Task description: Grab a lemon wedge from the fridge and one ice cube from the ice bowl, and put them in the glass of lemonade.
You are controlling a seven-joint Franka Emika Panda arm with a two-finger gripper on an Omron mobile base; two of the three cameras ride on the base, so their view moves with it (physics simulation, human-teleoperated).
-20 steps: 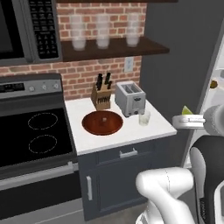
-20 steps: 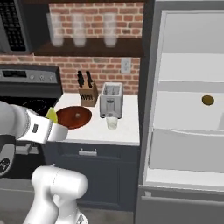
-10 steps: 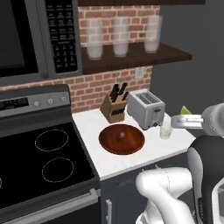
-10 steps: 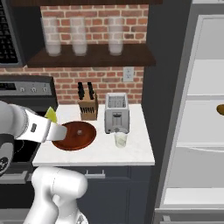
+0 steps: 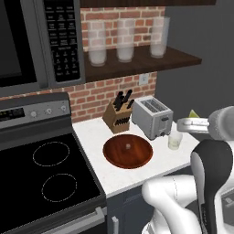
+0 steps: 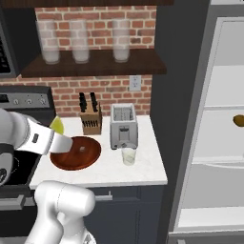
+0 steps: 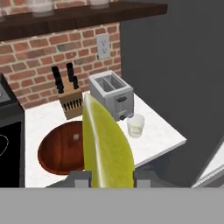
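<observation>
tool (image 7: 107, 177) closed on lemon wedge (image 7: 106, 144), held above counter (image 7: 157, 131) edge | glass of lemonade (image 7: 135, 125) ahead-right of tool, just beside toaster (image 7: 111, 95) | ice bowl (image 7: 59, 151) ahead-left, 1 cube seen inside | risk: wedge judged larger than glass mouth; off-centre release could bounce it out or tip the glass
</observation>
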